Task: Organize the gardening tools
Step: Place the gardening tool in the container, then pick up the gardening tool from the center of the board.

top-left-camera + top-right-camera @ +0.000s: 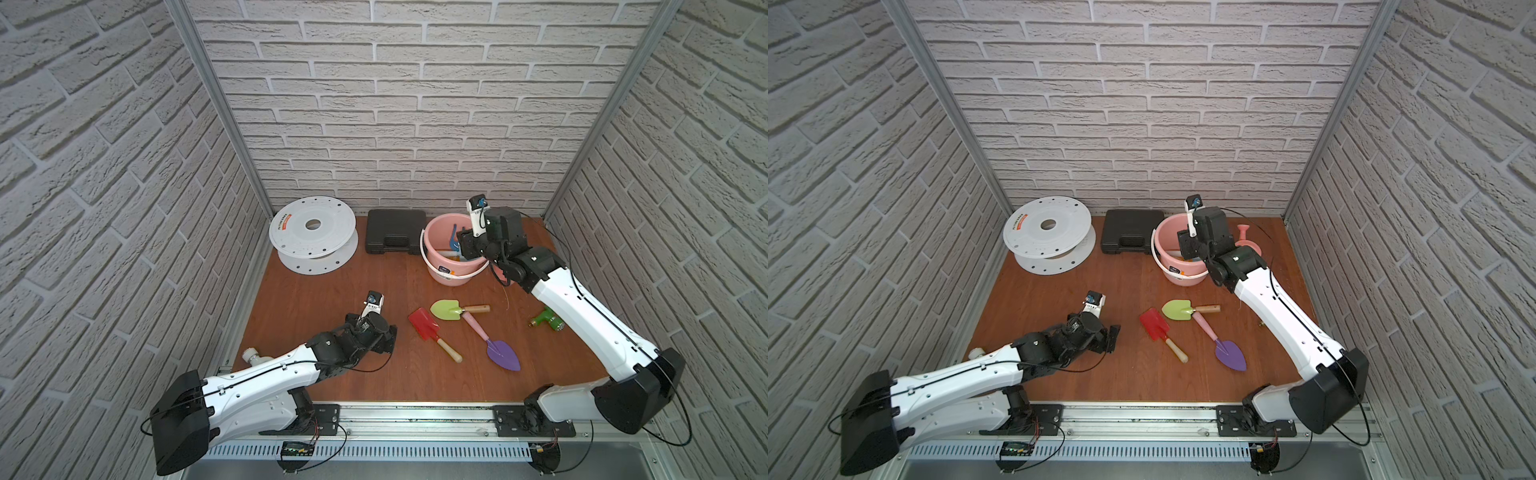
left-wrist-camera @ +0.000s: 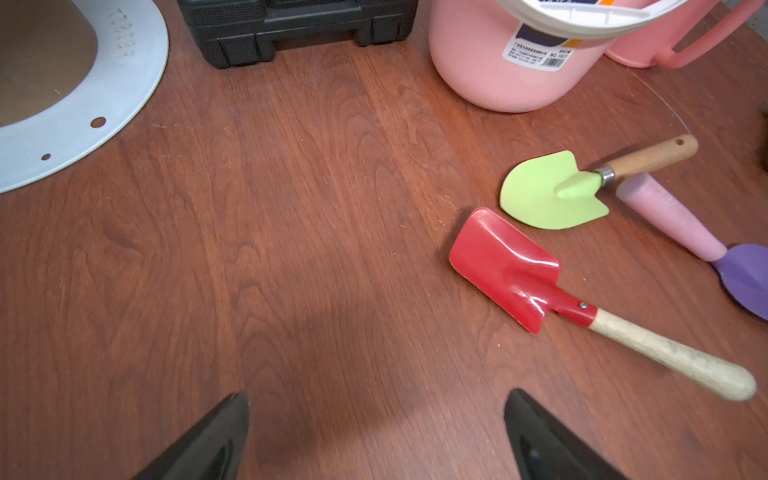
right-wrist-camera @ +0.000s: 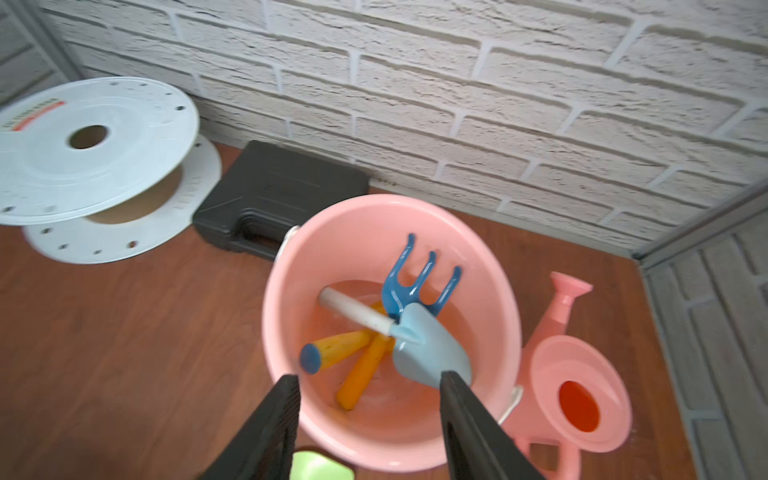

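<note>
Tools sit in two groups. On the table (image 1: 332, 299), between the arms, lie the red trowel (image 1: 423, 325), the green trowel (image 1: 445, 310) and the purple trowel (image 1: 503, 355). The purple one's pink handle ends just beside the green one's neck, and the red one lies close by, apart from both. Inside the pink bucket (image 3: 374, 203) at the back lie the fork (image 3: 419, 282), the light-blue trowel (image 3: 432, 353) and yellow handles (image 3: 361, 374). The watering can (image 3: 577, 390) stands right against the bucket. The right gripper (image 3: 370, 376) hangs over the bucket, jaws apart with nothing between them; the light-blue blade's edge is hidden behind one finger. The left gripper (image 2: 378, 397) hovers low over bare table, jaws wide apart and empty. The case (image 1: 395, 235) and spool (image 1: 311, 226) stand along the back wall.
</note>
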`<state>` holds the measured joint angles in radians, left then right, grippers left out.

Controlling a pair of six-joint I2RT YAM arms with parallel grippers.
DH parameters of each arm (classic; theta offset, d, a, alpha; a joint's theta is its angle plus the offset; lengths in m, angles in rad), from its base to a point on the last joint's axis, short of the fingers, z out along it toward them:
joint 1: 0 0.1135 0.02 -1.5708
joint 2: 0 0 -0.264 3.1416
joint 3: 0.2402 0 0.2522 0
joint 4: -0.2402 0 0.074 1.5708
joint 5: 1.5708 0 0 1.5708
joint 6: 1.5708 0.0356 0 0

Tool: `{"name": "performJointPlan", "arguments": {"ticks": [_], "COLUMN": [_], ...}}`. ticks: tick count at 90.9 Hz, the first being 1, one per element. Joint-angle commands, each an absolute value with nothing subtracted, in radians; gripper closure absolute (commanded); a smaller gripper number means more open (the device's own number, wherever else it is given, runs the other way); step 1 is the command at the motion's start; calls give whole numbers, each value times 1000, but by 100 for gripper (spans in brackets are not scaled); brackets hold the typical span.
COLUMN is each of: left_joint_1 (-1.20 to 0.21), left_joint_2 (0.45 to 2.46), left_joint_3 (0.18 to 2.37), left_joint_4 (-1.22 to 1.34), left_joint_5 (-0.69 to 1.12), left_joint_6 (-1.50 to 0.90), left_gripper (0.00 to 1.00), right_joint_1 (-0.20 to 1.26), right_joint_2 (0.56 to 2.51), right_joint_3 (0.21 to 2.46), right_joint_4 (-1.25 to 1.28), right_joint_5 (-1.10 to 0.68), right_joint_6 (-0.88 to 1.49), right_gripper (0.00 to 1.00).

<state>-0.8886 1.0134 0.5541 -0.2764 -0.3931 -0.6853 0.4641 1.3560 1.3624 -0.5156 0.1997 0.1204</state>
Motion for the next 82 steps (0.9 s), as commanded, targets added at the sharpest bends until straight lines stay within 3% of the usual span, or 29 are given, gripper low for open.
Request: {"name": "performJointPlan", "arguments": {"ticks": [1,24,56,76,82], "left_joint_1": [-867,-841,-835,-834,-827], "left_joint_2": [990,988,996,1011,1017], "left_joint_3": [533,531,528,538,545], "left_joint_4": [-260,-255,-240,-224,-219], "left_joint_5": [-372,-320,-292,-260,-240], "left_joint_6": [-708,-716,-740,-761,-772], "left_gripper": [2,2,2,3,5], "right_joint_1": [527,659,792,829,833], "right_joint_2": [1324,1298,1432,1468,1471], "right_joint_3": [1236,949,792,739,723], "right_joint_4": [-610,-576,-503,-460,-443], "right_joint_5": [72,23,25,42,52], "right_joint_6": [202,287,399,410,408], "right_gripper": [42,42,43,51,62]}}
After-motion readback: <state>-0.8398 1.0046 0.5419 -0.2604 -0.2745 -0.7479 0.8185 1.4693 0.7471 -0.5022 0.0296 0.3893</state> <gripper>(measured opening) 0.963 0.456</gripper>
